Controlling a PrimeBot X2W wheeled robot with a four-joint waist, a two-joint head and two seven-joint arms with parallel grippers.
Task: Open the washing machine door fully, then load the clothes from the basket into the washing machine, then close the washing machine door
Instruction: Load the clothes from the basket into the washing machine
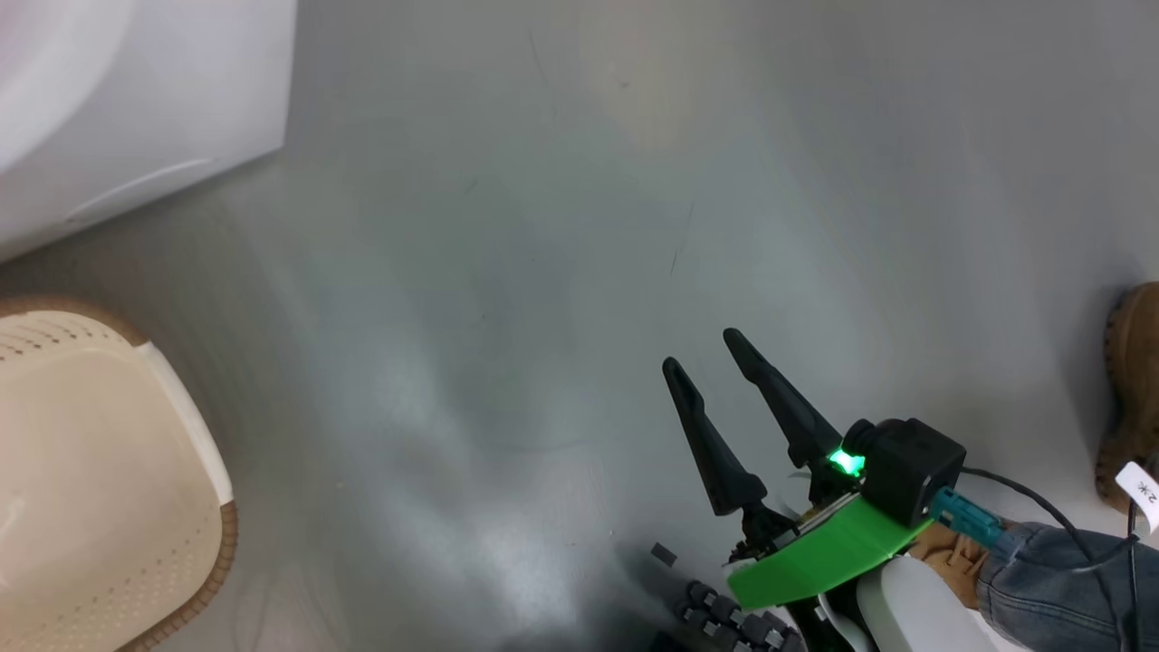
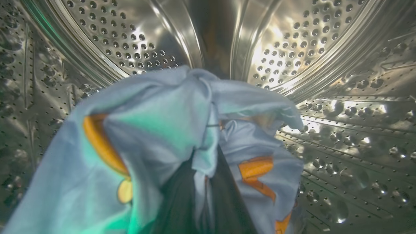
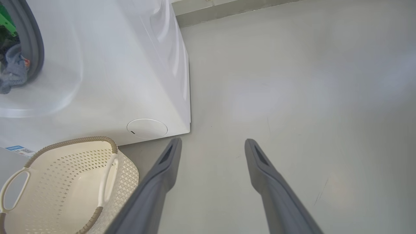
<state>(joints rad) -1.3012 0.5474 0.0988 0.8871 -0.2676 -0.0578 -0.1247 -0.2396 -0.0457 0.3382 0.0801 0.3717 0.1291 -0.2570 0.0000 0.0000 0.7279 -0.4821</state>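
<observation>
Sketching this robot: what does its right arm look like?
The right gripper has two long, tapered black jaws, a black camera box with a green light, a bright green plate, a teal plug with black cable, and a white forearm.

Blue orange-printed clothes (image 2: pixel 156 130), cream perforated basket (image 3: pixel 65 182)

Floor (image 3: pixel 292 81): grey, glossy. On it: washing machine (image 3: pixel 113 65) and basket (image 3: pixel 65 182), left of the jaws of the right gripper (image 3: pixel 211 143); brown boot (image 1: pixel 1132 389), right.
</observation>
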